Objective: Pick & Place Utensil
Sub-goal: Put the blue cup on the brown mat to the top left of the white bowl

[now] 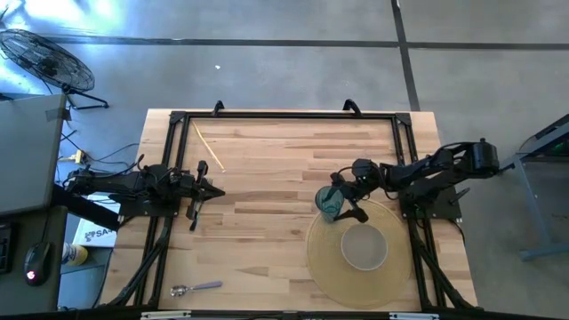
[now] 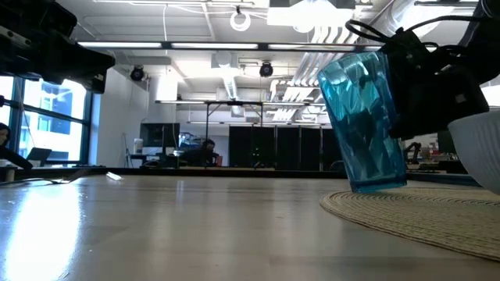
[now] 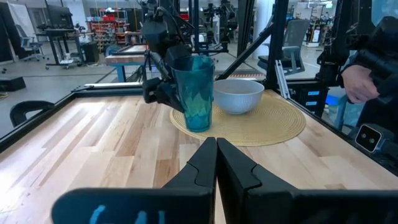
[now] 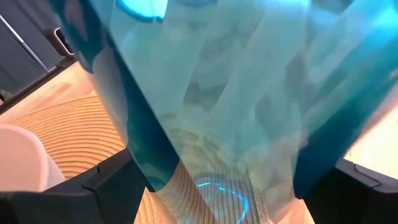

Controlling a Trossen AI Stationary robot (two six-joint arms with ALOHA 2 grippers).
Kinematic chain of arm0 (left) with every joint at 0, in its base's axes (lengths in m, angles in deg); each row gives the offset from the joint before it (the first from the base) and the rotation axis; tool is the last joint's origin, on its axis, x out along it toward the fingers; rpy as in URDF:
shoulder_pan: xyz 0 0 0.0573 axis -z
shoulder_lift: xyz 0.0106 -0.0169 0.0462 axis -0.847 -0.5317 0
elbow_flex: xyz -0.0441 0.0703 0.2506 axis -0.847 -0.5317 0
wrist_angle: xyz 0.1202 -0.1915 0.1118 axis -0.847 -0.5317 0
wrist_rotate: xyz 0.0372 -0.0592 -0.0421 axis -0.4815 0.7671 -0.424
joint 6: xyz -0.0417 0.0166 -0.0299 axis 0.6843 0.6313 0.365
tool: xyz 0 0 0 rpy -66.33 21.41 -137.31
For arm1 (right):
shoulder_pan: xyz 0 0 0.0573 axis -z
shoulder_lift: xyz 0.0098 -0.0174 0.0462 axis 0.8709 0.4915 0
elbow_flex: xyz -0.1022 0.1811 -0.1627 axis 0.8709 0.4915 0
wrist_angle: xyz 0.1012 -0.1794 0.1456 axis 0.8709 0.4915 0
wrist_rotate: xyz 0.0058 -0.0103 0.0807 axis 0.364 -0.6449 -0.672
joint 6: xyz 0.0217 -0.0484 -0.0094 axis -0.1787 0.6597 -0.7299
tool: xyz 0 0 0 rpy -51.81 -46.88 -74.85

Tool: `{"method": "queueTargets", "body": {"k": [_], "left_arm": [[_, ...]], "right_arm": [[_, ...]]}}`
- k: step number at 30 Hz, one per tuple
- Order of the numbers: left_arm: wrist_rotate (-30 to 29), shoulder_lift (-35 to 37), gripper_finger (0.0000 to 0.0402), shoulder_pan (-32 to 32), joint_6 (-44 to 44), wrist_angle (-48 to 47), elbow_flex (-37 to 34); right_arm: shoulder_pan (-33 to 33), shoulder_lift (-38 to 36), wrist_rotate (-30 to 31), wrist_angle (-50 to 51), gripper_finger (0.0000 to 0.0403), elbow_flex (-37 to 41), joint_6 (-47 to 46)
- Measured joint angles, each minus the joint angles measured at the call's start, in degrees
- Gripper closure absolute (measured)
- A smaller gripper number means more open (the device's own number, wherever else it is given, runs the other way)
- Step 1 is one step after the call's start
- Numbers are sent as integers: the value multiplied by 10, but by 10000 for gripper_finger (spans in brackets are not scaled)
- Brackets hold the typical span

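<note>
Blue cup (image 4: 211,106): fills the right wrist view, nearest the lens; it stands at the edge of the round woven mat (image 1: 331,260), tilted a little in the low view.
Left pincer (image 1: 197,188): fingers pressed together, holding nothing, waiting over the left half of the table (image 1: 267,160).
Spoon (image 1: 196,288): the task's thing; lies flat near the front left edge, well apart from both arms.
Spoon handling: a judgement; metal, light, stiff and slippery, low against the wood, so best pinched across the thin handle, not the bowl end.
Chopstick (image 1: 208,146): thin pale stick near the back left corner, clear of the spoon.
Right pincer (image 1: 343,197): jaws spread wide around the blue cup, fingers on either side of its wall.
White bowl (image 1: 364,247): sits on the mat just beside the cup.
Obstruction: nothing lies on or against the spoon; the left arm is the nearer.
</note>
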Motion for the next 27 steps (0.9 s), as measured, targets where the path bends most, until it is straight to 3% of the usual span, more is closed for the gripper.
{"method": "queueTargets", "body": {"k": [27], "left_arm": [[0,0,401,0,0,0,0]], "right_arm": [[0,-6,8,30,43,-1,-17]]}}
